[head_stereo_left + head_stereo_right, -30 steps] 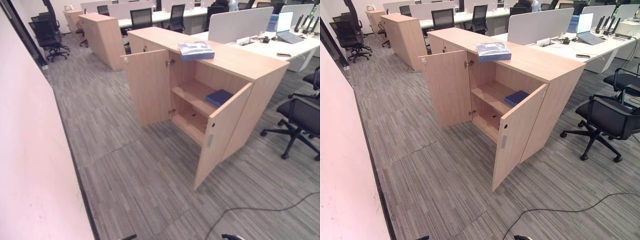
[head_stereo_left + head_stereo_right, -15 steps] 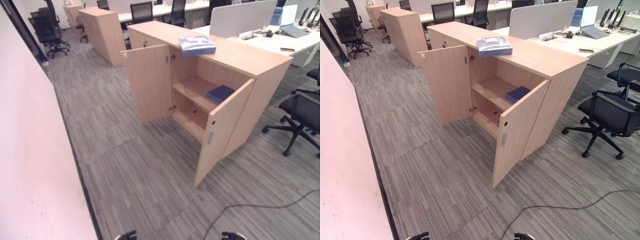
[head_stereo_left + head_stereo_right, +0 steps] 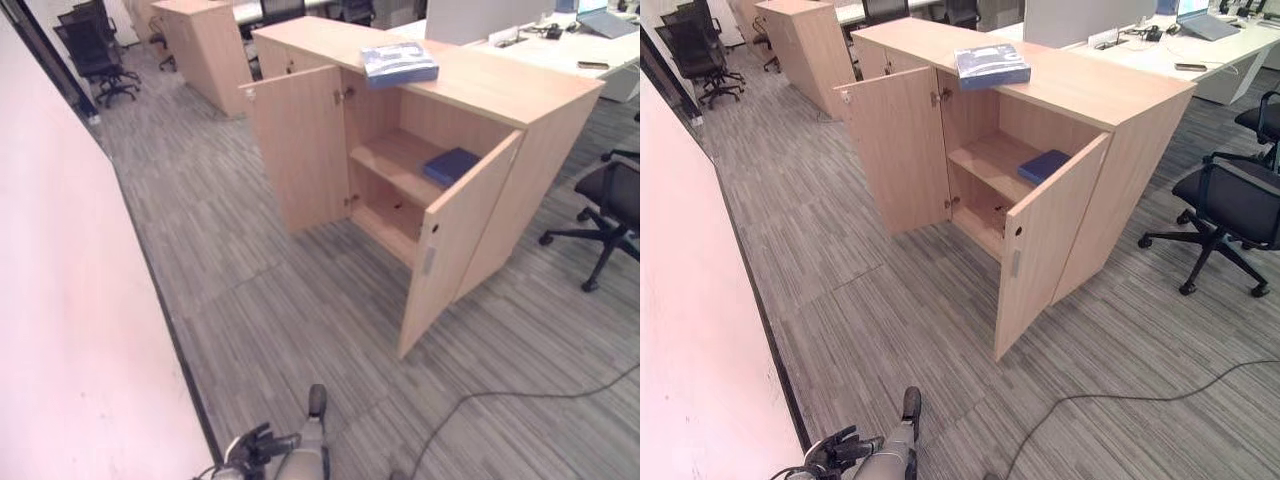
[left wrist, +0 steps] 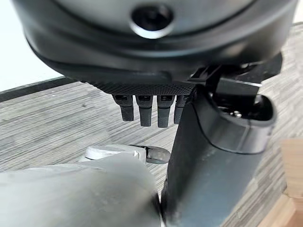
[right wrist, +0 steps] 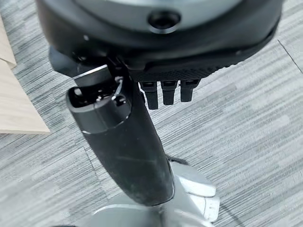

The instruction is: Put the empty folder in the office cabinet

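the cabinet [image 3: 470, 120] stands with both doors swung wide, the left door [image 3: 300, 150] turned out to the side and the right door [image 3: 455, 250] angled out toward the floor in front. the folder [image 3: 398, 63] lies flat on the cabinet's top, near the front edge above the open bay, pale blue and white. inside the cabinet a dark blue book [image 3: 451, 165] rests on the middle shelf [image 3: 395, 165], toward the right door; the bottom shelf below shows nothing i can make out.

the left hand [image 3: 250, 450] shows low in the head views, well apart from the cabinet, over the grey striped carpet [image 3: 300, 320]. its fingers [image 4: 144, 111] hang straight, side by side, with the thumb standing out beside them, holding nothing. the right hand [image 5: 142, 94] hangs over the carpet as well, its fingers [image 5: 163, 92] straight in a row and the thumb stretched out past them, nothing in it; a corner of the cabinet's pale wood shows at the edge of its wrist view.

behind the cabinet runs a white desk [image 3: 1140, 60] with a divider panel, a laptop and small items on it. a black chair [image 3: 1230, 205] stands just to the right of the cabinet. a second wooden cabinet [image 3: 205, 50] and more chairs stand beyond the left door. a pale wall [image 3: 70, 300] runs along well to the left of the cabinet.
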Motion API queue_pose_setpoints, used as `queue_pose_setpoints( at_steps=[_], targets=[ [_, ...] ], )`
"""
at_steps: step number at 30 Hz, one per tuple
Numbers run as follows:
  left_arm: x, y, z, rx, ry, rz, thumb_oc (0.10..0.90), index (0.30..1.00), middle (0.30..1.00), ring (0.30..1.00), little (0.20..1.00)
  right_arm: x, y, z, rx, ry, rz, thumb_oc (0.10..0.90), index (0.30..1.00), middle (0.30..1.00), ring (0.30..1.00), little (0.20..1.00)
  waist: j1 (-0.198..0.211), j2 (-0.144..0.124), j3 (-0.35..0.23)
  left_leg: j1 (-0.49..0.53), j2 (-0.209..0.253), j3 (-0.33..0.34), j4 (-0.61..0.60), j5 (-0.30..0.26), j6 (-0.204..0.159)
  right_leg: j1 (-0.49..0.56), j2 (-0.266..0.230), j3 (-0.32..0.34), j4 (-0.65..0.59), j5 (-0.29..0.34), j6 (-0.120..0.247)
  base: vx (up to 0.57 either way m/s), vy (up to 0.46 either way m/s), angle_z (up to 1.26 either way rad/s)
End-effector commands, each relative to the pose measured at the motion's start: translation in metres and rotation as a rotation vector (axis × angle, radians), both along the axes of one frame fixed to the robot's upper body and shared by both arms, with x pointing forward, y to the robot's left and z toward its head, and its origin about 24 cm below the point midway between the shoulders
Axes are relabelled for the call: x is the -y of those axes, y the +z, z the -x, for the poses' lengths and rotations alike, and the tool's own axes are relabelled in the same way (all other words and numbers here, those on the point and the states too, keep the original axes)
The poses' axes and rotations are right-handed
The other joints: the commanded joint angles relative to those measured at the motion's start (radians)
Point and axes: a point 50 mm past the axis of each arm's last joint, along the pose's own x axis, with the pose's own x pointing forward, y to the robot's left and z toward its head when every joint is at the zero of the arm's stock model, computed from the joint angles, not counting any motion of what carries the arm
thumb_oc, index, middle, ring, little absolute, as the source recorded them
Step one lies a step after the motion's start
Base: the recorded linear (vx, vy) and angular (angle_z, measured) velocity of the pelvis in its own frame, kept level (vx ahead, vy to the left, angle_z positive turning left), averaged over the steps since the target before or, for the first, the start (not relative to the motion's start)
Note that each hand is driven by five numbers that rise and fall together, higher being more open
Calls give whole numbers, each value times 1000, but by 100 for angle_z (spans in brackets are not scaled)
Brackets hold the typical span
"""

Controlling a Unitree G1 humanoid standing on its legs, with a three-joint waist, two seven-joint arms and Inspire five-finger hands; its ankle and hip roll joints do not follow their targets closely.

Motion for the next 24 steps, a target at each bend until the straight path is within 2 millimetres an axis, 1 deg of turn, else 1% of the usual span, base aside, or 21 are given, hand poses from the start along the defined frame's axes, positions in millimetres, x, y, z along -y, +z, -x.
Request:
queue_pose_setpoints(
  at_steps=[1, 3, 4, 5, 6, 7, 8, 9, 10, 11, 12, 13, 14, 15, 16, 17, 18, 19, 22, 23, 24],
  targets=[
    [-17, -12, 89, -275, -14, -77, 800, 900, 900, 900, 900, -6, -2, 4, -19, 43, -12, 800, 900, 900, 900, 900, 36, -42, -100, -55, -58, 65, 7, 146, 64, 221, -83, -12, -1, -136, 108, 626, 397, -91],
    [-23, -11, 91, -285, -14, -88, 800, 900, 900, 900, 900, -8, -4, 9, -29, 23, -24, 800, 900, 900, 900, 900, 45, -64, -127, -62, -85, 83, 46, 143, 77, 208, -137, -36, 28, -121, 142, 457, 292, -63],
    [-24, -10, 90, -279, -11, -88, 800, 900, 900, 900, 900, -10, -5, 11, -33, 26, -32, 800, 900, 900, 900, 900, 50, -74, -139, -64, -104, 99, 59, 123, 92, 198, -167, -51, 60, -103, 159, 527, 413, 6],
    [-25, -10, 87, -272, -19, -89, 800, 900, 900, 900, 900, -10, -4, 9, -33, 28, -31, 800, 900, 900, 900, 900, 62, -95, -156, -47, -147, 127, 61, 82, 123, 171, -231, -95, 151, 2, 198, 556, 550, 33],
    [-25, -9, 82, -259, -23, -89, 800, 900, 900, 900, 900, -10, -3, 1, -9, 33, -30, 800, 900, 900, 900, 900, 64, -101, -158, -8, -192, 141, 41, 42, 162, 87, -293, -131, 320, 134, 205, 504, 560, 30],
    [-25, -9, 79, -254, -30, -89, 800, 900, 900, 900, 900, -10, -2, -6, 12, 36, -30, 800, 900, 900, 900, 900, 63, -98, -159, 15, -212, 142, 30, 21, 186, 50, -318, -153, 405, 205, 197, 315, 440, 11],
    [-25, -9, 77, -251, -41, -92, 800, 900, 900, 900, 900, -10, -1, -11, 31, 36, -29, 800, 900, 900, 900, 900, 60, -93, -157, 45, -230, 142, 21, -2, 207, 21, -343, -184, 478, 249, 188, 358, 427, 44],
    [-26, -8, 73, -245, -60, -99, 800, 900, 900, 900, 900, -15, -1, -19, 56, 47, -38, 800, 900, 900, 900, 900, 41, -87, -146, 123, -268, 126, 4, -48, 240, -45, -377, -210, 606, 308, 174, 356, 387, 65],
    [-27, -8, 71, -233, -57, -99, 800, 900, 900, 900, 900, -19, 0, -26, 76, 66, -48, 800, 900, 900, 900, 900, 27, -74, -133, 159, -271, 112, 2, -70, 250, -111, -358, -198, 665, 276, 155, 408, 333, 88],
    [-27, -7, 67, -218, -60, -96, 800, 900, 900, 900, 900, -24, 2, -37, 109, 98, -58, 800, 900, 900, 900, 900, 3, -41, -104, 212, -266, 77, 2, -83, 255, -198, -294, -193, 665, 154, 117, 277, 128, 65],
    [-26, -7, 65, -213, -66, -97, 800, 900, 900, 900, 900, -27, 4, -48, 144, 120, -68, 800, 900, 900, 900, 900, -11, -28, -85, 238, -261, 52, 2, -90, 253, -248, -247, -189, 638, 87, 97, 256, 27, 41],
    [-26, -7, 65, -215, -72, -96, 800, 900, 900, 900, 900, -30, 6, -54, 165, 129, -76, 800, 900, 900, 900, 900, -20, -24, -71, 261, -264, 29, 2, -98, 252, -266, -217, -180, 596, 62, 94, 178, -45, 42],
    [-26, -7, 66, -215, -79, -97, 800, 900, 900, 900, 900, -33, 8, -61, 187, 140, -83, 800, 900, 900, 900, 900, -26, -20, -59, 277, -265, 10, 2, -104, 252, -284, -185, -172, 542, 63, 95, 251, -98, 48],
    [-24, -8, 70, -225, -88, -92, 800, 900, 900, 900, 900, -38, 11, -72, 228, 154, -100, 800, 900, 900, 900, 900, -39, -28, -40, 319, -277, -21, 4, -129, 248, -311, -140, -152, 383, 91, 108, 350, -124, 118],
    [-23, -9, 73, -234, -97, -97, 800, 900, 900, 900, 900, -42, 15, -84, 270, 168, -108, 800, 900, 900, 900, 900, -52, -39, -25, 354, -289, -40, 7, -154, 244, -351, -114, -132, 244, 155, 130, 445, -176, 137],
    [-23, -9, 76, -249, -111, -94, 800, 900, 900, 900, 900, -43, 18, -91, 290, 172, -114, 800, 900, 900, 900, 900, -63, -51, -14, 385, -300, -67, 17, -177, 241, -369, -104, -118, 137, 206, 148, 386, -144, 205],
    [-24, -9, 77, -253, -114, -97, 800, 900, 900, 900, 900, -44, 19, -93, 300, 171, -116, 800, 900, 900, 900, 900, -71, -58, -14, 394, -309, -80, 22, -189, 241, -386, -100, -107, 93, 232, 157, 416, -160, 181],
    [-24, -9, 80, -264, -112, -93, 800, 900, 900, 900, 900, -43, 21, -96, 311, 173, -114, 800, 900, 900, 900, 900, -83, -62, -15, 423, -318, -107, 29, -218, 240, -394, -95, -102, 32, 263, 170, 482, -152, 203],
    [-20, -11, 83, -273, -126, -84, 800, 900, 900, 900, 900, -35, 18, -88, 283, 155, -96, 800, 900, 900, 900, 900, -93, -68, -50, 485, -324, -146, 2, -265, 236, -362, -100, -81, 10, 283, 166, 408, -134, 80],
    [-20, -11, 83, -274, -126, -84, 800, 900, 900, 900, 900, -35, 18, -88, 282, 155, -96, 800, 900, 900, 900, 900, -93, -67, -50, 486, -323, -146, 2, -265, 236, -361, -100, -81, 10, 283, 166, 354, -154, 50],
    [-17, -11, 82, -272, -119, -76, 800, 900, 900, 900, 900, -29, 17, -83, 259, 156, -80, 800, 900, 900, 900, 900, -99, -61, -63, 505, -302, -156, 2, -285, 232, -375, -100, -91, 59, 275, 155, 258, -118, 48]
  ],
)
